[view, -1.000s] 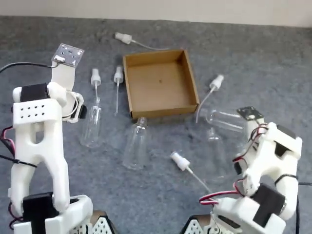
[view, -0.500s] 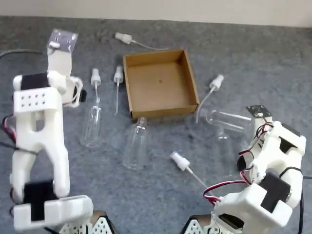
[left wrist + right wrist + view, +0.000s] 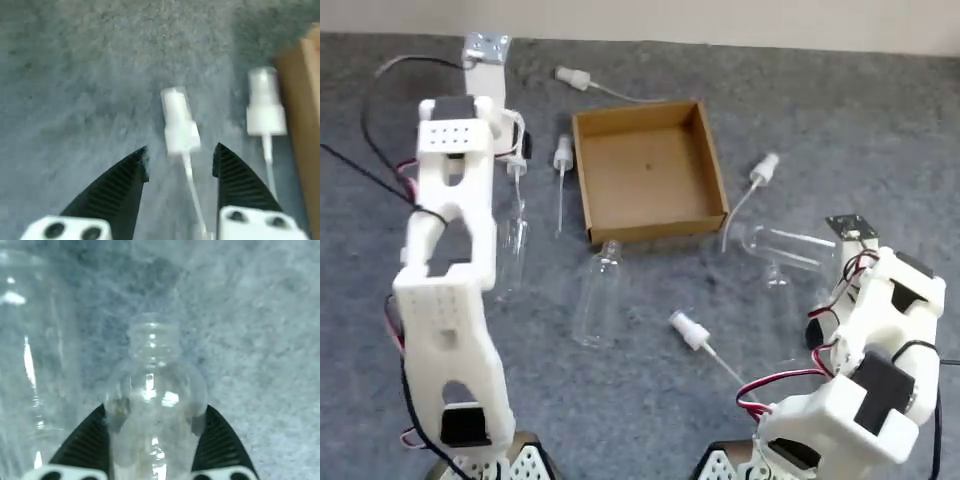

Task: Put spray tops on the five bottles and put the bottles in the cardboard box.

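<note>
My left gripper (image 3: 180,160) is open, low over the table at the far left, with its fingers on either side of a white spray top (image 3: 179,122) whose tube runs back between them. From above, that spray top (image 3: 517,160) lies just left of a second one (image 3: 563,155). My right gripper (image 3: 155,415) is shut on a clear bottle (image 3: 155,390) lying at the near right (image 3: 775,285). The neck points away from the gripper. The open cardboard box (image 3: 582,180) stands at the middle back.
Another clear bottle (image 3: 785,243) lies beside the held one, and two more (image 3: 510,255) (image 3: 598,295) lie left of centre. Loose spray tops lie behind the box (image 3: 575,76), right of it (image 3: 763,168) and at the centre front (image 3: 690,328).
My left arm has swung away from the front and to the right, bringing its open gripper down around the spray top. My right arm shifted a little to the right and its gripper closed on the bottle.
</note>
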### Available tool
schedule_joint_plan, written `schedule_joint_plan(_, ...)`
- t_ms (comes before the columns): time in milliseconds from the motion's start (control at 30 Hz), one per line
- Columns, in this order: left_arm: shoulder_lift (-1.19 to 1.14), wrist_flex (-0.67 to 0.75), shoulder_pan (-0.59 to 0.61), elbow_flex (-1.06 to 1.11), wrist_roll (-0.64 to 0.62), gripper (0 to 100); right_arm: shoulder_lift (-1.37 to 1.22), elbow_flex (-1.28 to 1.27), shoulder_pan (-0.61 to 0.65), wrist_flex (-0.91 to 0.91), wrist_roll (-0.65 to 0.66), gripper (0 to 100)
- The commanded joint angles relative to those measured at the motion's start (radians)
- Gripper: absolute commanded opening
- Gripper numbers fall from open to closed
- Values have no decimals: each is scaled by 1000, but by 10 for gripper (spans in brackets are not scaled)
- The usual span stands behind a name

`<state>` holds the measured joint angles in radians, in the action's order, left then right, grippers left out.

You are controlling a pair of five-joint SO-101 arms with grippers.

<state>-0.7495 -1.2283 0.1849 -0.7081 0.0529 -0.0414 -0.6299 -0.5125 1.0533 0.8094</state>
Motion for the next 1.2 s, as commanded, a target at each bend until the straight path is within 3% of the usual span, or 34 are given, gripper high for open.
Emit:
schedule_joint_plan(0, -205, 17, -4, -321, -18, 167, 2, 21, 44, -24, -12, 3)
schedule_joint_plan(167, -400, 5, 2, -562, -20, 108, 2, 19, 41, -24, -12, 3)
schedule_joint_plan(333, -501, -155, -5, -733, -17, 5, -2, 19, 45, -24, -12, 3)
schedule_joint_plan(633, -532, -302, 2, -964, -15, 4, -2, 21, 36, -22, -12, 3)
schedule_joint_plan(967, -97, -308, -7, -940, -18, 4, -2, 21, 35, -22, -12, 3)
schedule_joint_plan(1167, 189, -542, -35, -932, -18, 4, -2, 21, 36, -22, -12, 3)
